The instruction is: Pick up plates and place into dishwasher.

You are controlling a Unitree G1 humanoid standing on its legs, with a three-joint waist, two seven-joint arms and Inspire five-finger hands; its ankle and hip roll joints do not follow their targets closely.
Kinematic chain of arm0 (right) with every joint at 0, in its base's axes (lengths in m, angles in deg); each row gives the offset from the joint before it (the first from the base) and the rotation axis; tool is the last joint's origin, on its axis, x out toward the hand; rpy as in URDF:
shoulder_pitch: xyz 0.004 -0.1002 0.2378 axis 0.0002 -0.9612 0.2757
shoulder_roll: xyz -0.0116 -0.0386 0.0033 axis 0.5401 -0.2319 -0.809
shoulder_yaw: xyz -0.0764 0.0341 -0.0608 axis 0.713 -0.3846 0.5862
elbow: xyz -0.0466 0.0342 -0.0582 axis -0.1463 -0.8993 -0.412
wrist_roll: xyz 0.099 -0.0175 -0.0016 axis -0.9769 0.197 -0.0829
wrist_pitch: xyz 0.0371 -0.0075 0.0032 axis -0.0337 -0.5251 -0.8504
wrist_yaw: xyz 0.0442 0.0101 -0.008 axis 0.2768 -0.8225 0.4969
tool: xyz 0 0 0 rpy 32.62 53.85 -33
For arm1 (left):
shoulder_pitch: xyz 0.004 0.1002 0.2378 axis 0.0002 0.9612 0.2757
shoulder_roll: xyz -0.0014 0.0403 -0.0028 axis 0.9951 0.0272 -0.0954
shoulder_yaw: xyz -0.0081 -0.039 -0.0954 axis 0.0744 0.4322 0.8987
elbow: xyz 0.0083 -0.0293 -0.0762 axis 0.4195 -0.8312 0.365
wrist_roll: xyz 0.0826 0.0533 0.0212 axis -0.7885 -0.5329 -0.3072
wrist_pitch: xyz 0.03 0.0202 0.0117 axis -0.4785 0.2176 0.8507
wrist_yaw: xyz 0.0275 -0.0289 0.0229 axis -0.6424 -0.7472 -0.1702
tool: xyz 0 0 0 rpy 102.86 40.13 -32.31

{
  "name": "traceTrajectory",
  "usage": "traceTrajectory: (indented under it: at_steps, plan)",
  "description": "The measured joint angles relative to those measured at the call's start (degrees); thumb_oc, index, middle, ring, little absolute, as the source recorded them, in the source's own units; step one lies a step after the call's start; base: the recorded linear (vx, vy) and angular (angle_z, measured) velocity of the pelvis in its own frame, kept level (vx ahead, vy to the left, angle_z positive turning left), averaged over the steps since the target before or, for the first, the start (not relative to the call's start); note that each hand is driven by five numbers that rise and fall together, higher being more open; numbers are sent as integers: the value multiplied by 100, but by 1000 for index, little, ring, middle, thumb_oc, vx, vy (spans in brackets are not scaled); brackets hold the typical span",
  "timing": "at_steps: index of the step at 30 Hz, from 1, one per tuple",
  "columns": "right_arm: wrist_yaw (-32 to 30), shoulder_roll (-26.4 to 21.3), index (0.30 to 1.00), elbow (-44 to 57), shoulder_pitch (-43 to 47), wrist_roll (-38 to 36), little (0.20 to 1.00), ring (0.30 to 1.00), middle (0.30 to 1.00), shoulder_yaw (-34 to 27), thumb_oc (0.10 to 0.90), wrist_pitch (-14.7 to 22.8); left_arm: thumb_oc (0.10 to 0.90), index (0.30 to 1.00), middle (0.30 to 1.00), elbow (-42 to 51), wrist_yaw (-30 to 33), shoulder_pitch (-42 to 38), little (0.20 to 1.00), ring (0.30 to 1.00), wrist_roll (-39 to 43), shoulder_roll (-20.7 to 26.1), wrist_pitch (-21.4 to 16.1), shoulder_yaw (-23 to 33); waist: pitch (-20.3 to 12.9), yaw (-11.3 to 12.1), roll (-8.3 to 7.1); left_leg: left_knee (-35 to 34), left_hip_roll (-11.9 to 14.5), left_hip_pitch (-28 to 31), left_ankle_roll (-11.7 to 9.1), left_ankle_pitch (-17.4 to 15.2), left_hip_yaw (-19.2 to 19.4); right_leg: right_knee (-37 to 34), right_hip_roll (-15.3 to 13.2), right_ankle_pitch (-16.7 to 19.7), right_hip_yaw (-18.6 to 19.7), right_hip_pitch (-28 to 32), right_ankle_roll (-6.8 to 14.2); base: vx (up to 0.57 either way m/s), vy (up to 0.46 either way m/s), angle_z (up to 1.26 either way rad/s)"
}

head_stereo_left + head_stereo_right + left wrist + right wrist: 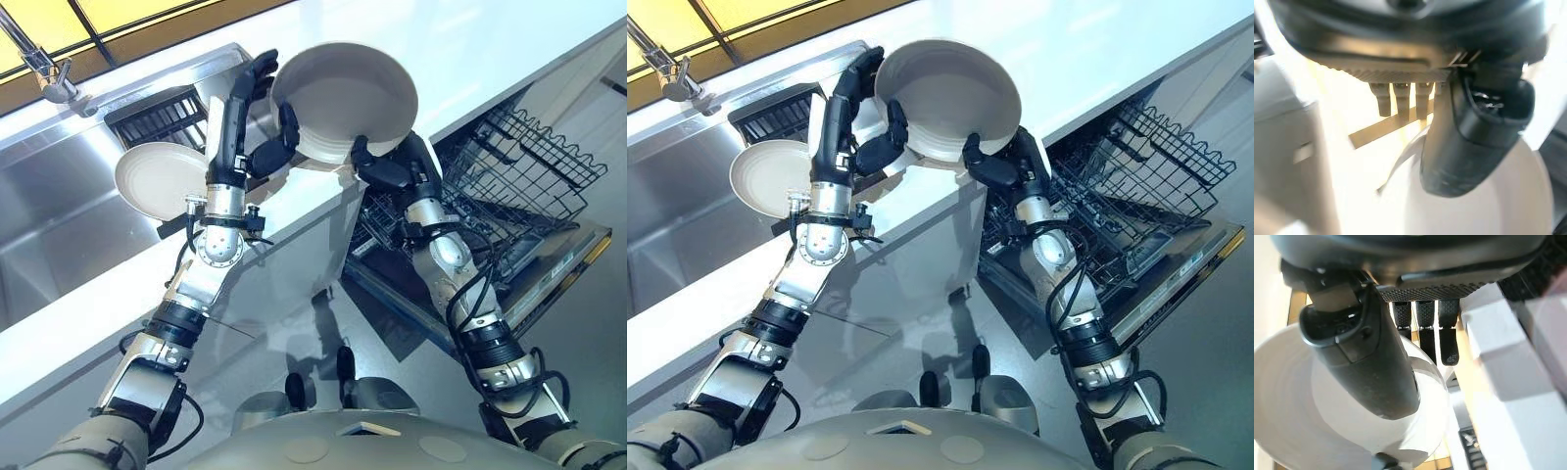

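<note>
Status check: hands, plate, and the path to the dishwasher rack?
Right hand gripping the raised plate above the counter, left hand letting go. Second plate in the sink. Dishwasher rack pulled out, path looks open.

Large plate (pixel 345 98) hides only fingertips of right hand (pixel 384 168): thumb and palm show at its rim. Left hand (pixel 257 122) covers plate's edge on that side; its fingertips show beside rim. Second plate (pixel 162 178) partly behind left forearm, right edge hidden. Faucet (pixel 44 67) cut off at pic's upper left corner. Sink (pixel 59 196) runs off left edge. Dishwasher rack (pixel 519 166): inner part behind right arm, looks empty. Left wrist view: background washed out, blurred; plate rim barely readable.
</note>
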Motion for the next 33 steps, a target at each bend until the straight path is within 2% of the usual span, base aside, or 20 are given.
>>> traceTrajectory:
  at_steps: [8, 17, 20, 21, 22, 24, 27, 28, 29, 33]
  plan:
    - [136, -220, 300, -35, -68, 63, 200, 300, 300, -206, 100, 0, 800, 900, 900, -80, -270, 16, 900, 900, 227, 8, 103, 369, 0, 26, 0, 0, 24, 14, -2, 1, -7, -2, -19, -5, -191, 24, 1, 3, -77, 2]
    - [47, -423, 300, -155, -15, 165, 200, 300, 300, -207, 100, 5, 800, 900, 900, -265, -617, -4, 900, 900, 228, 7, 102, 353, 1, 40, -4, -4, 48, 52, -12, -4, -18, -2, -13, -9, -314, 102, 8, 20, -79, 5]
    - [-46, -751, 300, -214, 34, 165, 200, 300, 300, -207, 100, 110, 800, 900, 900, -282, -693, -51, 900, 900, 232, 7, 102, 223, 5, 94, -11, -11, 48, 52, -14, -5, -21, -2, -9, -10, -319, 109, 10, 41, -84, 2]
    - [-305, -862, 300, -283, 91, 117, 200, 300, 300, -243, 100, 216, 800, 900, 900, -300, -681, -50, 900, 900, 227, 12, 114, 216, 7, 107, -19, -27, 50, 55, -14, -6, -21, -2, -8, -10, -319, 114, 10, 50, -77, 1]
    - [-573, -882, 300, -454, 148, -76, 200, 300, 300, -517, 100, 376, 800, 900, 900, -412, -643, -52, 900, 900, 236, 89, 217, 259, 8, 113, -21, -26, 47, 61, -17, -9, -23, -2, -6, -10, -317, 123, 9, 48, -71, 1]
    - [-1300, -997, 300, -962, 409, -472, 200, 300, 300, -1555, 100, 679, 800, 900, 900, -650, -522, -11, 900, 900, 456, 312, 529, 474, 11, 132, -29, -26, 45, 66, -17, -9, -22, -3, -4, -10, -311, 125, 10, 35, -63, 0]
    - [-2277, -1743, 300, -2048, 1033, -984, 200, 300, 300, -2759, 100, 1035, 800, 900, 900, -1040, -355, -15, 900, 900, 626, 601, 517, 884, 14, 115, -34, -21, 53, 127, -33, -28, -8, -3, 23, -7, -277, 162, 6, 26, -54, -7]
    - [-2413, -1925, 300, -2224, 1113, -1055, 200, 300, 300, -2885, 100, 1115, 800, 900, 900, -1119, -323, -15, 900, 900, 662, 675, 516, 935, 14, 105, -34, -21, 56, 140, -38, -37, -6, -3, 31, -4, -271, 166, 2, 35, -49, -18]
    - [-2669, -2306, 300, -2571, 1248, -1238, 200, 300, 300, -3099, 100, 1311, 800, 900, 900, -1372, -282, -9, 900, 900, 687, 877, 518, 1011, 16, 80, -40, -25, 73, 166, -54, -59, 20, -3, 55, -2, -247, 173, -1, 33, -39, -19]
    - [-3078, -2850, 300, -3079, 1436, -1726, 200, 300, 300, -3397, 100, 1870, 800, 900, 900, -1603, -263, 57, 900, 900, 879, 1050, 609, 1162, 11, 20, -63, -30, 99, 235, -87, -106, 60, -32, 98, -26, -137, 210, 24, 42, -39, -21]
